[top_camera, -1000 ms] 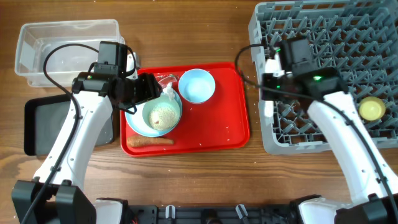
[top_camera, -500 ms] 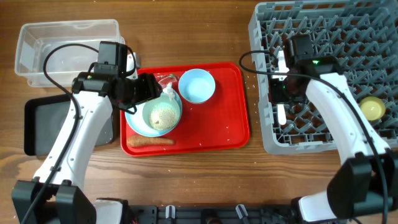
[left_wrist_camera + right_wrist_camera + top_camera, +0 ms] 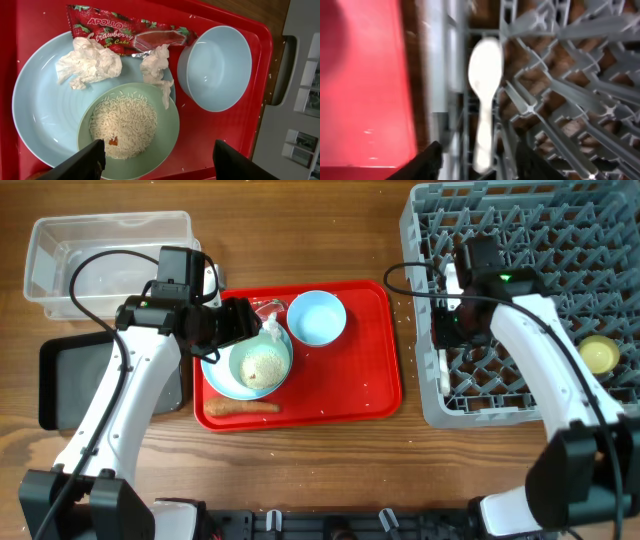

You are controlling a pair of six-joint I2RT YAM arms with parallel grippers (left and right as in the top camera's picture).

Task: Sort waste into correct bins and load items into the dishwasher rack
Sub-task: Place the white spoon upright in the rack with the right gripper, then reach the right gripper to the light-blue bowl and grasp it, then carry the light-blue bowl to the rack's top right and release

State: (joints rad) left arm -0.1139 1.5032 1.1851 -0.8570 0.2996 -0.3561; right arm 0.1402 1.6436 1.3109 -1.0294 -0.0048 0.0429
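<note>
A large square grey plastic crate with upright pegs [image 3: 530, 240], serving as the dishwasher rack, is seen to the right of the big flat red serving tray [image 3: 380, 370]. A white plastic spoon [image 3: 485, 80] is laid in the crate's edge row nearest that tray, with its bowl pointing away from the right gripper [image 3: 480, 161]. That gripper's fingers [image 3: 432, 159] are spread on either side of the handle and are kept apart from it, though the view is blurred. A small yellow cup [image 3: 599, 354] is lodged in the crate's far side from the tray. On the tray's left half a round light-blue plate [image 3: 40, 115] is set, and on it are a pale-green bowl [image 3: 167, 137] filled with white rice-like grains [image 3: 125, 122], a red-and-white snack wrapper [image 3: 115, 32] and crumpled white paper [image 3: 90, 67]. A light-blue bowl [image 3: 215, 67] is placed on the tray just beside the plate. A thin orange-brown food stick [image 3: 240, 407] is laid at the tray's near edge. The left gripper [image 3: 164, 159] is held spread above the green bowl, with nothing gripped. A clear rectangular plastic tub [image 3: 40, 240] and a shallow black rectangular tray [image 3: 60, 375] are found to the left of the red tray.
</note>
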